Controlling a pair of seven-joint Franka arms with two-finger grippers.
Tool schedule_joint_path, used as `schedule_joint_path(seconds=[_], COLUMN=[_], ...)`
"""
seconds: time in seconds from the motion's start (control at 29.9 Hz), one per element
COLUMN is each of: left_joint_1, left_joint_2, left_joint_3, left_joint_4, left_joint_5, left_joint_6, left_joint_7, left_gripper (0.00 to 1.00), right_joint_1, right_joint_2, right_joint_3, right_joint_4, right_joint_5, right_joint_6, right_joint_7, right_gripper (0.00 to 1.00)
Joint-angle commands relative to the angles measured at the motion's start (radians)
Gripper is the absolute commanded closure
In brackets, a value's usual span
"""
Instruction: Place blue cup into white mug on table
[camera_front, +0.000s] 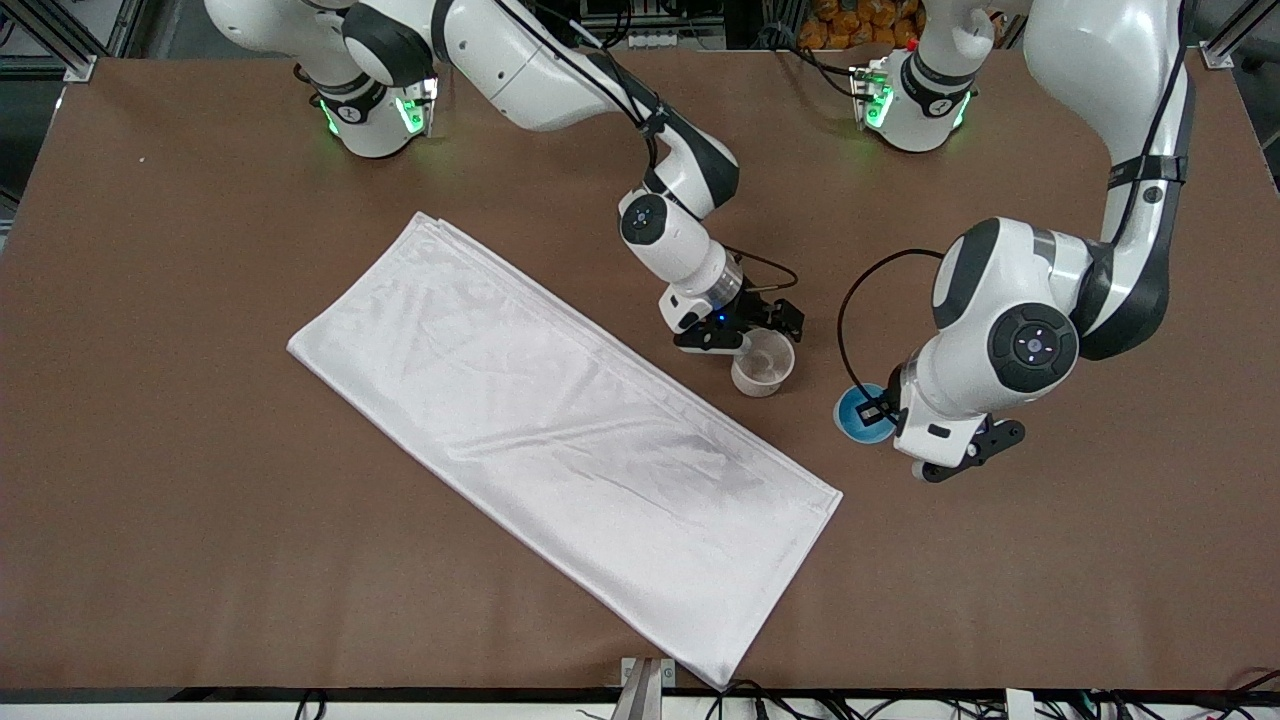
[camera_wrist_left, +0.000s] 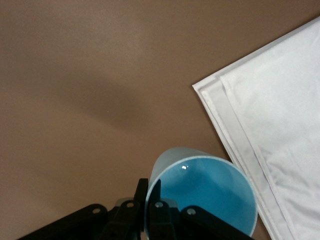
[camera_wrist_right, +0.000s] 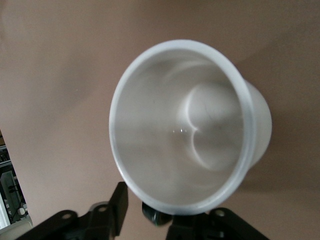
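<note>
The blue cup (camera_front: 858, 416) is toward the left arm's end of the table (camera_front: 200, 300), beside the white mug (camera_front: 762, 365). My left gripper (camera_front: 880, 412) is shut on the cup's rim, one finger inside and one outside, as the left wrist view shows (camera_wrist_left: 148, 200); the cup (camera_wrist_left: 210, 195) is upright there. I cannot tell whether the cup touches the table. My right gripper (camera_front: 742, 338) is at the mug's side. In the right wrist view its fingers stand apart (camera_wrist_right: 157, 210) around the mug's dark handle (camera_wrist_right: 156, 216). One finger is clear of the handle. The other is partly hidden behind the mug (camera_wrist_right: 185, 125).
A large white folded cloth (camera_front: 560, 430) lies slantwise across the middle of the table, nearer to the front camera than the mug; its corner shows in the left wrist view (camera_wrist_left: 280, 125). Bare brown table surrounds both cups.
</note>
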Motion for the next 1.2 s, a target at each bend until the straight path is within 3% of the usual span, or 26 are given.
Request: schedule_joint_path(seconds=[0.0, 0.13, 0.33, 0.53, 0.73, 1.04, 1.17], left_joint_1=[-0.005, -0.009, -0.009, -0.008, -0.009, -0.015, -0.017], left_joint_2=[-0.021, -0.022, -0.022, -0.022, -0.021, -0.027, -0.059], left_joint_3=[0.003, 0.003, 0.003, 0.003, 0.003, -0.036, -0.043], left_joint_4=[-0.020, -0.020, -0.020, -0.020, -0.021, -0.063, -0.110], left_joint_5=[-0.031, -0.035, -0.037, -0.037, -0.052, -0.106, -0.117], left_joint_6=[-0.022, -0.026, -0.038, -0.038, -0.038, -0.058, -0.022], left_joint_7=[0.017, 0.016, 0.017, 0.017, 0.019, -0.004, -0.044], left_gripper=[1.00, 1.00, 1.00, 1.00, 1.00, 1.00, 1.00], right_joint_1=[-0.003, -0.004, -0.003, -0.012, -0.018, -0.021, -0.021], right_joint_2=[-0.081, -0.170, -0.299, -0.426, -0.550, -0.695, -0.739], right_joint_3=[-0.014, -0.046, -0.129, -0.187, -0.275, -0.425, -0.514], right_joint_4=[-0.126, -0.198, -0.203, -0.204, -0.203, -0.195, -0.194], right_joint_5=[-0.063, -0.116, -0.174, -0.231, -0.352, -0.524, -0.530], right_joint_6=[-0.016, -0.131, -0.431, -0.649, -0.853, -1.066, -1.120], right_joint_7=[-0.009, -0.009, -0.001, -0.009, -0.070, -0.226, -0.349], right_gripper=[0.00, 0.00, 0.00, 0.00, 0.00, 0.00, 0.00])
